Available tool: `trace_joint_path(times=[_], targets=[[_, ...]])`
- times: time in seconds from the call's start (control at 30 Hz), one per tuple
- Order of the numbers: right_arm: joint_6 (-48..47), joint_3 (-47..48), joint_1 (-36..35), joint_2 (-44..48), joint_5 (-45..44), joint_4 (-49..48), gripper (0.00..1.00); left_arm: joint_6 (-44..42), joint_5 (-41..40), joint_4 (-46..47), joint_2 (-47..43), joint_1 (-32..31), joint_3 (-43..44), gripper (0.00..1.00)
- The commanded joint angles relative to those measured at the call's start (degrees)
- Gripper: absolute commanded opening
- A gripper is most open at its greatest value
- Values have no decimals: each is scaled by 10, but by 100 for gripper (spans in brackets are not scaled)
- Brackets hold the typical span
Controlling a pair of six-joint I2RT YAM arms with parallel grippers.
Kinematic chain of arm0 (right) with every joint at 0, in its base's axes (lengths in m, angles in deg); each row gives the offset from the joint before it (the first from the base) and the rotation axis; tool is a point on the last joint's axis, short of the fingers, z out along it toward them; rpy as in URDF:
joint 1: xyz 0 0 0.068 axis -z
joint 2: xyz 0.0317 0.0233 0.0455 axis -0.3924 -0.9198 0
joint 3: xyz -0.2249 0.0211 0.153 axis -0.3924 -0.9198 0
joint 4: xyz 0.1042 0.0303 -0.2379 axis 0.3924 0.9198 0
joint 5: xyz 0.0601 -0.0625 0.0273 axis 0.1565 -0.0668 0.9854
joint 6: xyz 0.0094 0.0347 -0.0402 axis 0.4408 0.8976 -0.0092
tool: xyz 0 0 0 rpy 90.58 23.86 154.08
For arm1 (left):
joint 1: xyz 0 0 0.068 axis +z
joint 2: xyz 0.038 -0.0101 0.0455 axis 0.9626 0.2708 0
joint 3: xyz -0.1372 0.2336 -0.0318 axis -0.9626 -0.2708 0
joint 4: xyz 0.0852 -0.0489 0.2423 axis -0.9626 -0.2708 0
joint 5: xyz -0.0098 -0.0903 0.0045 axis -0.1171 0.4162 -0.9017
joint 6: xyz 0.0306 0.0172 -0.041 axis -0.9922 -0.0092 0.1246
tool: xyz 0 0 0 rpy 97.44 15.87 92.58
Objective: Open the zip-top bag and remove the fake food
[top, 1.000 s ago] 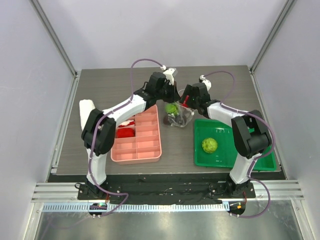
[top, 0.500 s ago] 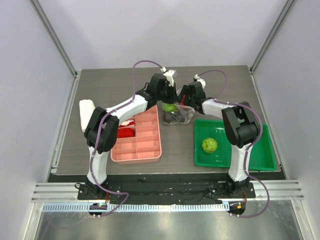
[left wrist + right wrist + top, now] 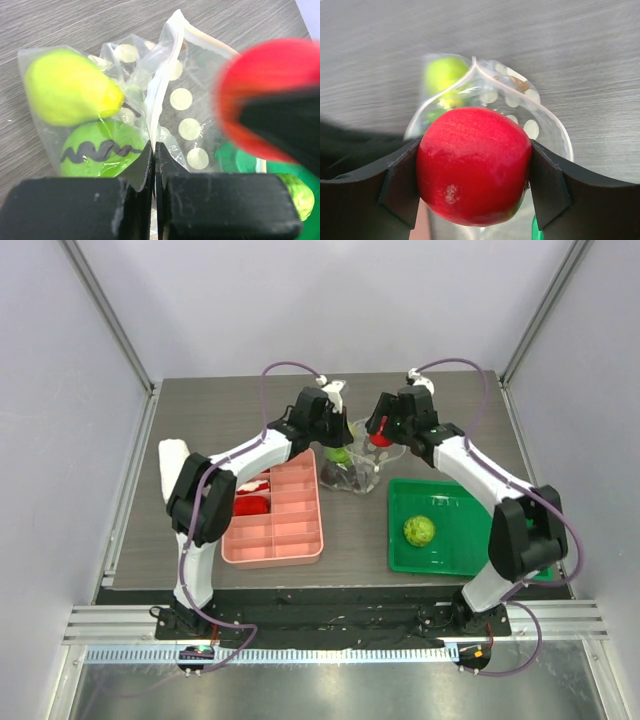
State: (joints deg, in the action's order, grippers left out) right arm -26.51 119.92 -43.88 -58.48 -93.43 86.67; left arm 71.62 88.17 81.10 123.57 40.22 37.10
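The clear dotted zip-top bag stands on the dark table with its mouth open. My left gripper is shut on one edge of the bag's rim and holds it up. Inside the bag lie a yellow-green pear and a green piece with a black squiggle. My right gripper is shut on the red apple, held just above the bag's mouth. A round bumpy green fruit lies in the green tray.
A pink divided tray holding red pieces sits left of the bag. A white object lies at the table's left edge. The green tray sits right of the bag, close to it.
My right gripper has risen from inside the bag with the red apple in its jaws. The bag now stands taller with its mouth wider. The left gripper has kept its pinch.
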Motion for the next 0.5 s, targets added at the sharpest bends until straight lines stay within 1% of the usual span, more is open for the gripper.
trace_joint_path(times=[0.0,0.1,0.13,0.2,0.23,0.3,0.33,0.37,0.4,0.43,0.47], targets=[[-10,-24,0,104,4,58,31,7,9,15,-43,5,-3,0],[-15,-60,0,171,-50,90,31,6,6,14,-51,5,-8,0],[-13,-96,1,215,-66,98,31,6,6,14,-54,5,-11,0],[10,-136,0,258,-98,115,32,10,12,20,-59,5,-17,0],[20,-177,1,294,-101,119,33,13,14,28,-62,5,-19,0],[48,-220,1,333,-103,120,33,22,27,34,-64,4,-22,0],[55,-263,2,350,-111,120,34,24,32,37,-66,4,-23,0],[67,-286,4,386,-125,120,34,27,33,38,-67,4,-23,0],[95,-307,6,402,-142,118,34,27,33,38,-69,3,-23,0],[108,-347,10,418,-171,116,35,28,33,37,-70,3,-24,0],[116,-362,20,434,-178,112,35,28,33,38,-73,3,-25,0]])
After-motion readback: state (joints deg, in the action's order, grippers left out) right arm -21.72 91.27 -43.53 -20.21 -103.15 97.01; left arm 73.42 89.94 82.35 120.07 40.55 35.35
